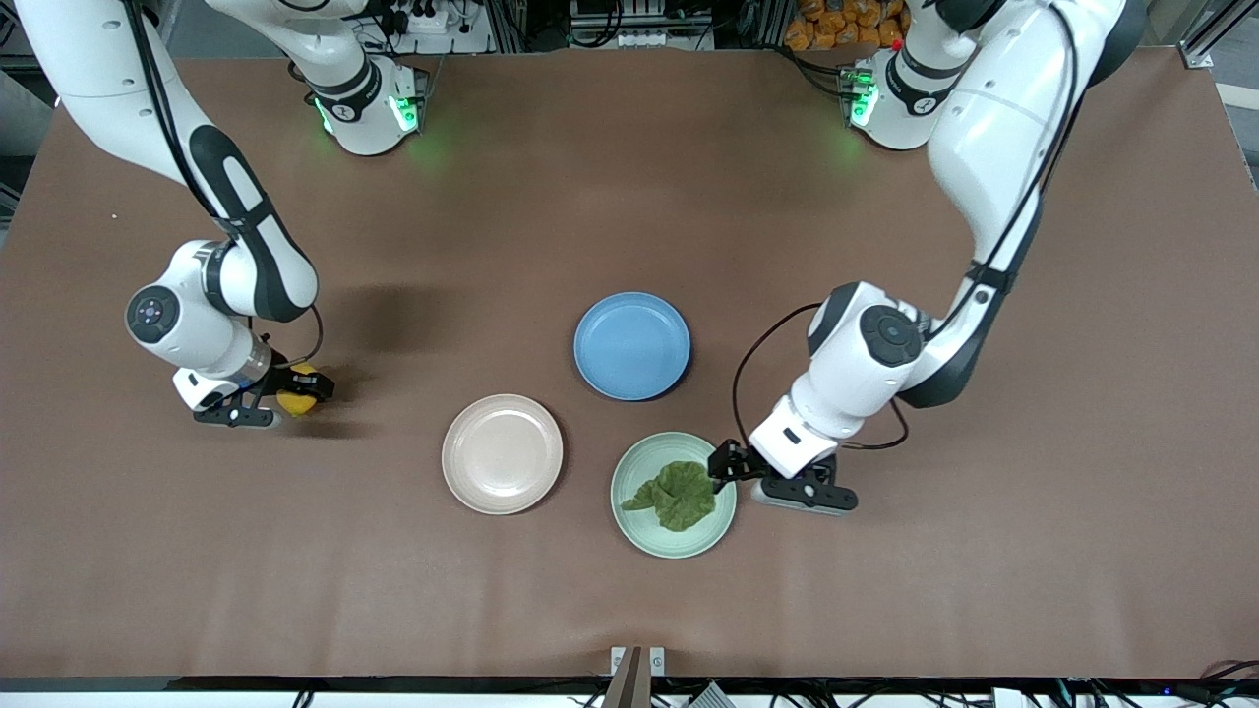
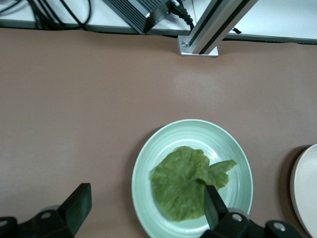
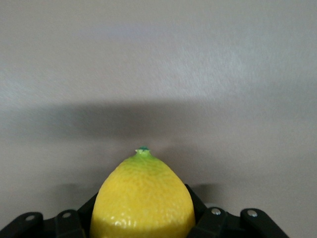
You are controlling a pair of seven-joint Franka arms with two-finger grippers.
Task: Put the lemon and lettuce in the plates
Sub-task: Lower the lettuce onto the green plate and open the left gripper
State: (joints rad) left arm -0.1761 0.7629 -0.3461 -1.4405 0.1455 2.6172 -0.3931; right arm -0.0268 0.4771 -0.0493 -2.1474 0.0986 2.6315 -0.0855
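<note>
Nearest the front camera lies the mint green plate (image 1: 673,495), with the lettuce (image 1: 677,494) resting flat inside it. On the brown table (image 1: 629,590), the beige-pink plate (image 1: 502,453) sits just beside the green one, toward the right arm's end and slightly farther from the camera. The blue plate (image 1: 631,345) lies farther from the camera than both.

Over the green plate's rim, on the side toward its own end of the table, hangs the left gripper (image 1: 730,462); its jaws are spread wide and released, one finger (image 2: 213,208) showing above the leaf in the left wrist view.

Toward the right arm's end of the table, well apart from the plates, the right gripper (image 1: 293,388) clenches the lemon (image 1: 295,390), its pointed tip poking out past the fingers (image 3: 208,223).
</note>
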